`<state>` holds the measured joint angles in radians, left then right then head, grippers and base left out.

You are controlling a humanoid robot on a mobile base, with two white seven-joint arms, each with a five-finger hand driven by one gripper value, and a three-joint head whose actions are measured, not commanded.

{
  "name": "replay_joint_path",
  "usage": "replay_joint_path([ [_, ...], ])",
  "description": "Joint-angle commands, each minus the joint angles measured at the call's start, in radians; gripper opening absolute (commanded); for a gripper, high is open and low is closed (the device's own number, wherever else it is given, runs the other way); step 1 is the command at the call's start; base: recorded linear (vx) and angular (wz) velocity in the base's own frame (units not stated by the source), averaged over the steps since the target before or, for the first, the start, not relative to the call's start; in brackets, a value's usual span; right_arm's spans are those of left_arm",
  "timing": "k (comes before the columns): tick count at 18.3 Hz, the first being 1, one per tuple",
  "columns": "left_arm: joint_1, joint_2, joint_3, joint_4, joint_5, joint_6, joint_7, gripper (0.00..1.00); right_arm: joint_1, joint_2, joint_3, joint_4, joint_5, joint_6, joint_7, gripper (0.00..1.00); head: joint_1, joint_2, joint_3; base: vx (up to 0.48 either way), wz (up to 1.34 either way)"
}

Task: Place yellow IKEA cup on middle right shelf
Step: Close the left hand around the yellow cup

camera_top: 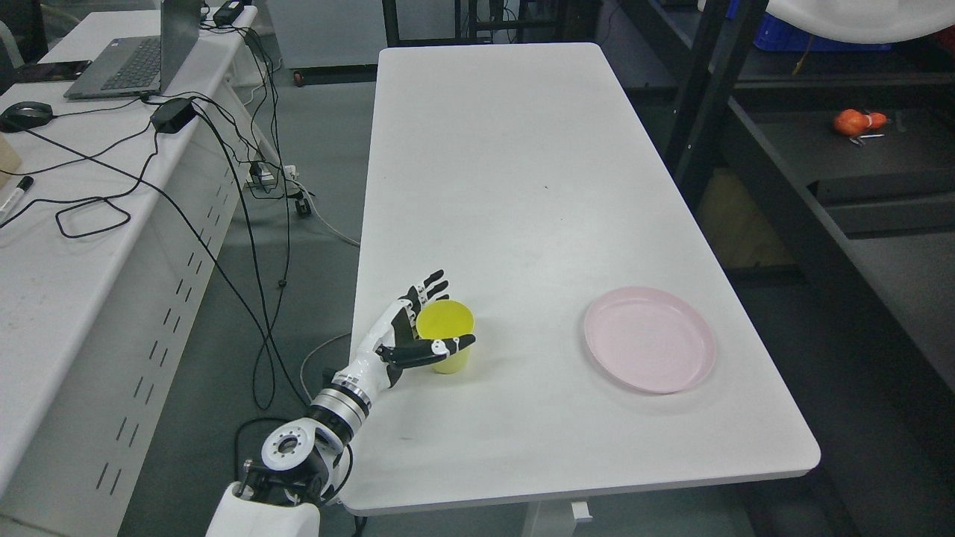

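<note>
One yellow cup [445, 333] stands near the lower left of the white table [522, 186]. The left hand [406, 332] is around it, fingers apart, thumb across the front. One pink plate [649, 339] lies at lower right. A laptop [138, 60] sits on the desk [45, 246] at upper left. Dark shelves [783, 186] stand at right.

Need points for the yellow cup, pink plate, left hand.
yellow cup [445, 322], head view, inside of the open mouth.
pink plate [649, 339], head view, middle of its flat base.
left hand [403, 328], head view, palm beside the cup.
</note>
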<state>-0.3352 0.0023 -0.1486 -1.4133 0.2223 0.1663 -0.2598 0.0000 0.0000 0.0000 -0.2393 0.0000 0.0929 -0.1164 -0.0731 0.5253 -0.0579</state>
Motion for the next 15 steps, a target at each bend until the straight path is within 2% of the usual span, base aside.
replay_joint_path([
  [1,0.004,0.015,-0.098,0.06,-0.031,0.001,-0.001,0.96,0.014,-0.017,0.017,0.0,-0.025,0.001,0.0,0.99,0.0,0.0,0.0,0.0,0.0],
  [3,0.001,0.015,-0.097,0.077,-0.031,-0.001,-0.001,0.95,0.014,-0.017,0.017,0.0,-0.025,0.001,0.0,0.99,0.0,0.0,0.0,0.0,0.0],
  [5,0.002,0.015,-0.088,0.082,-0.029,0.001,-0.001,0.87,0.014,-0.017,0.017,0.0,-0.025,0.001,0.0,0.99,0.0,0.0,0.0,0.0,0.0],
  [8,0.007,0.015,-0.034,0.082,-0.02,-0.004,-0.001,0.59,0.014,-0.017,0.017,0.0,-0.025,0.001,0.0,0.99,0.0,0.0,0.0,0.0,0.0],
  [10,0.015,0.015,0.018,0.082,0.018,-0.031,-0.001,0.3,0.014,-0.017,0.017,0.0,-0.025,0.001,0.0,0.99,0.0,0.0,0.0,0.0,0.0],
  [12,0.018,0.015,0.063,0.082,0.073,-0.106,0.001,0.06,0.014,-0.017,0.017,0.0,-0.025,0.001,0.0,0.99,0.0,0.0,0.0,0.0,0.0],
  [13,0.021,0.015,0.081,0.08,0.093,-0.149,0.001,0.0,0.014,-0.017,0.017,0.0,-0.025,0.001,0.0,0.99,0.0,0.0,0.0,0.0,0.0],
  [15,0.025,0.015,0.113,0.028,0.109,-0.171,-0.001,0.0,0.014,-0.017,0.017,0.0,-0.025,0.001,0.0,0.99,0.0,0.0,0.0,0.0,0.0],
])
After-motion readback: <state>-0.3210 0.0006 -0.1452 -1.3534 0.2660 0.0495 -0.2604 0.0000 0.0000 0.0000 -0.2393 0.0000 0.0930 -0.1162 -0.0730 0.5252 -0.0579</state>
